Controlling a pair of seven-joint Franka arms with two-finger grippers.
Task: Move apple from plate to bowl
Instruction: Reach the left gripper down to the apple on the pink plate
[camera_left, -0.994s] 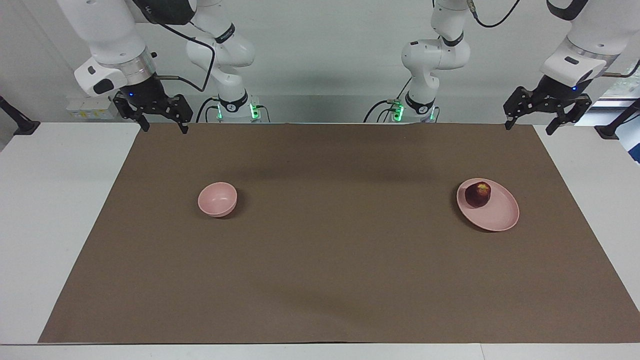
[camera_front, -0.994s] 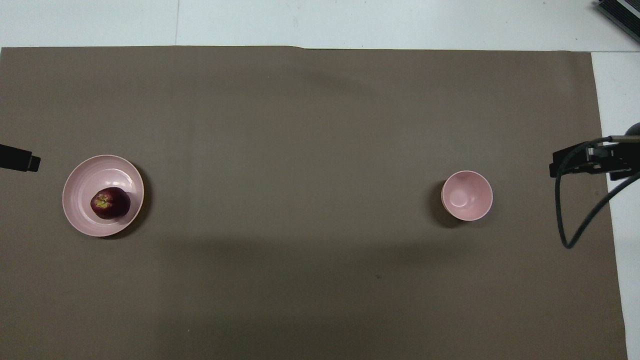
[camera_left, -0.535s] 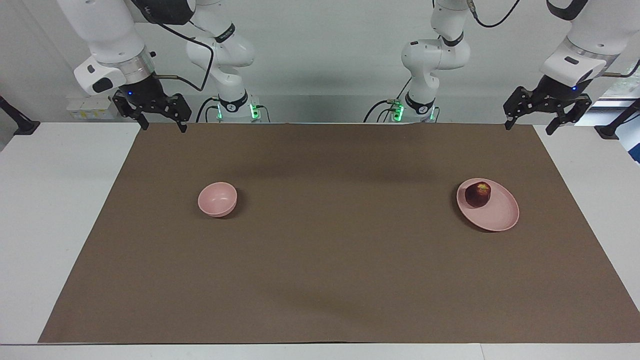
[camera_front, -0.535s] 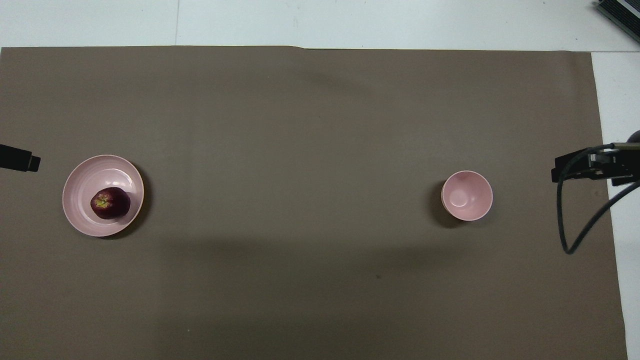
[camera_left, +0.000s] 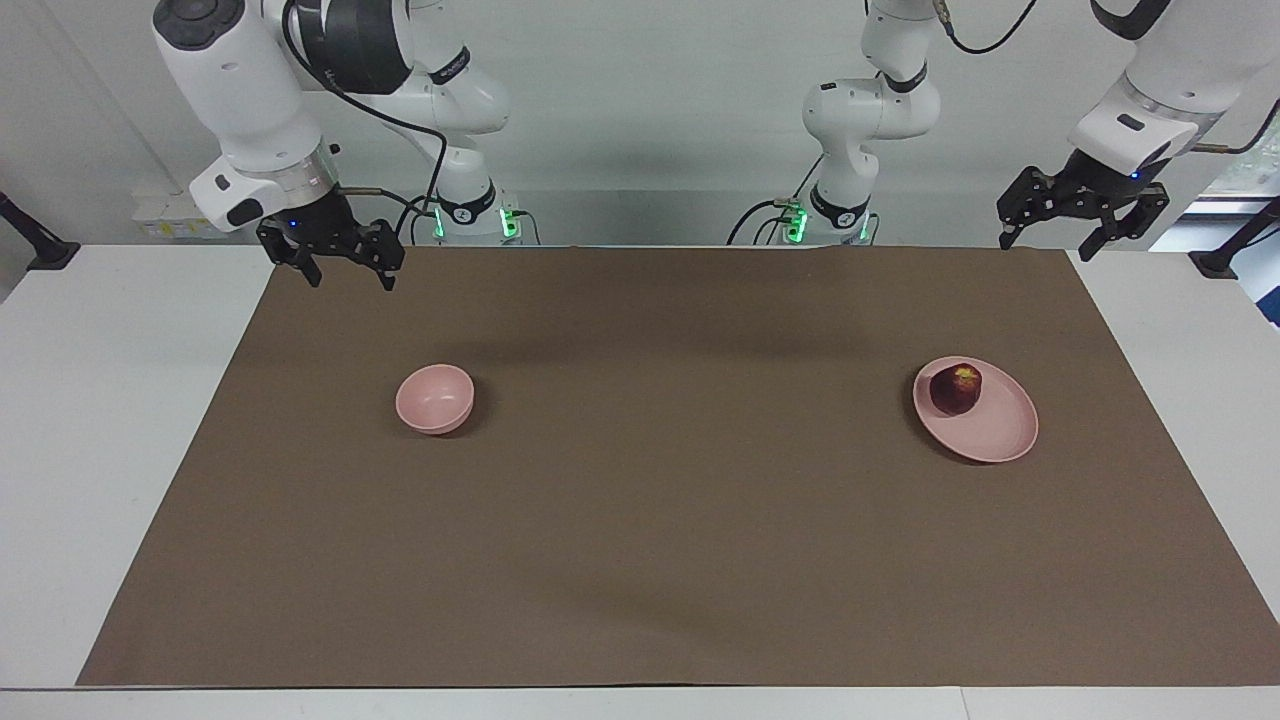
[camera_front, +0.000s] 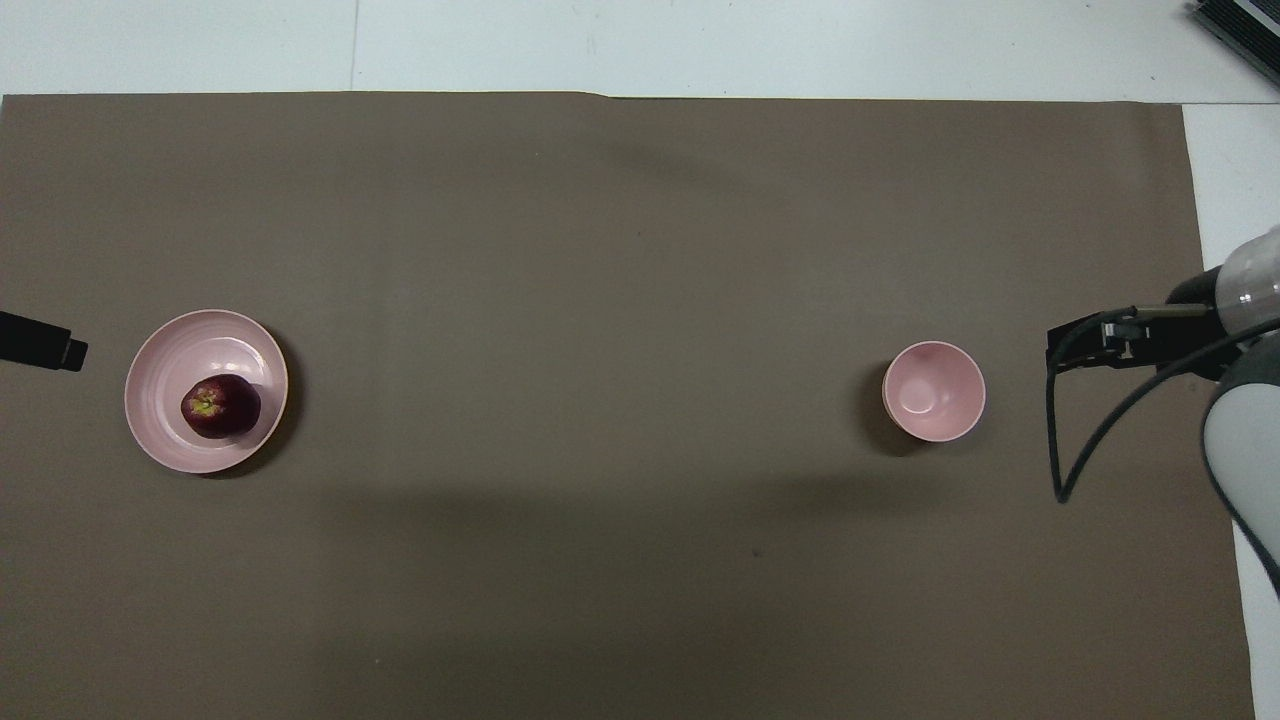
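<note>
Since 1 second ago, the right gripper (camera_left: 343, 272) has been lowered a little near the brown mat's edge at the right arm's end of the worktop (camera_left: 90, 420), while the left gripper (camera_left: 1078, 228) has been raised slightly and turned above the mat's corner at the left arm's end. Both pairs of fingers are seen spread open, and nothing is held by either. None of the task itself has been carried out: the small round dark red apple (camera_left: 956, 389) with a yellowish patch on top is seen resting on the flat, shallow pale pink plate (camera_left: 1005, 432), toward the plate's robot-side rim, at the left arm's end. The small, deep pale pink bowl (camera_left: 435, 398) is seen empty, well apart from the plate, toward the right arm's end. By this reading, everything remains to be done: the apple must be reached, gripped, lifted off the plate, carried along the worktop and released into the bowl.
</note>
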